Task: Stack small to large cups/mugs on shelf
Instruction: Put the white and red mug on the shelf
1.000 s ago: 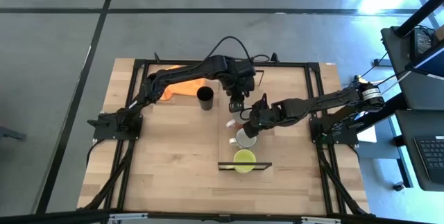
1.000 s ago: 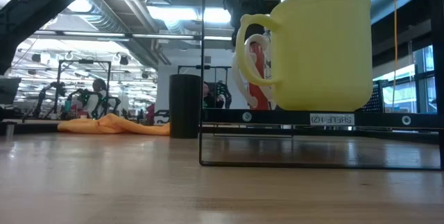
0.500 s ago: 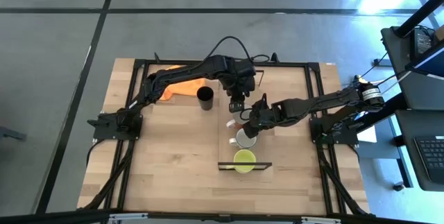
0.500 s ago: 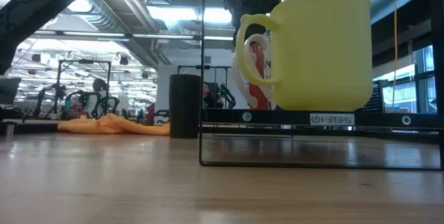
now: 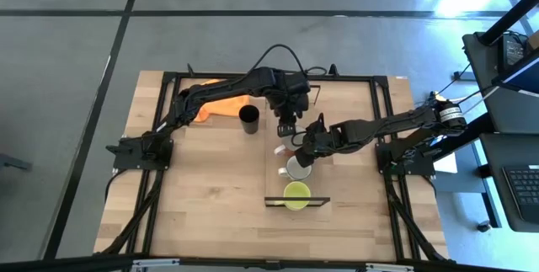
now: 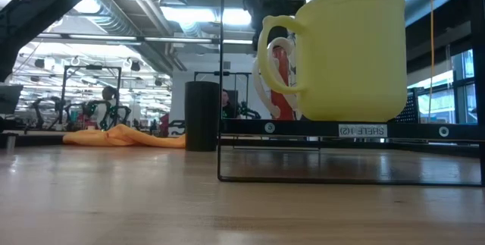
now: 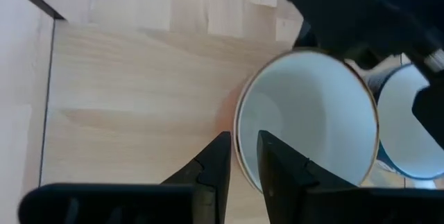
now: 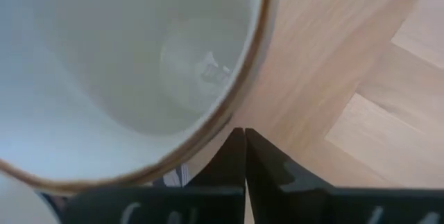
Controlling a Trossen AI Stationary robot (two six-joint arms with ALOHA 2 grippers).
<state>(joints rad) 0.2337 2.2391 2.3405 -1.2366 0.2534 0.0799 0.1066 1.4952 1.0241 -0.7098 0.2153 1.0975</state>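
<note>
The light-wood shelf (image 5: 276, 179) holds the yellow-green mug (image 5: 296, 194) at its near end and a white mug (image 5: 297, 168) behind it. The white mug with the reddish-brown outside (image 7: 305, 120) stands upright farther back (image 5: 285, 148). My left gripper (image 7: 241, 141) is over it (image 5: 286, 129), slightly open. My right gripper (image 8: 243, 132) is shut beside that mug's outer wall (image 5: 305, 144). The black cup (image 5: 248, 120) stands on its base on the tabletop, left of the shelf. My left gripper holds nothing above the reddish-brown mug. Both fingers are above the mug's rim. The fingers point down from above. The mug is upright. My right gripper's shut fingertips (image 8: 236, 148) stand at the mug's outer wall just under the rim (image 8: 239, 106); I cannot tell whether they touch it.
The orange cloth (image 5: 221, 102) lies at the table's far left, behind the black cup. The shelf's thin dark frame (image 6: 221, 86) rises at its near end. The tabletop's near half (image 5: 210, 205) is bare wood.
</note>
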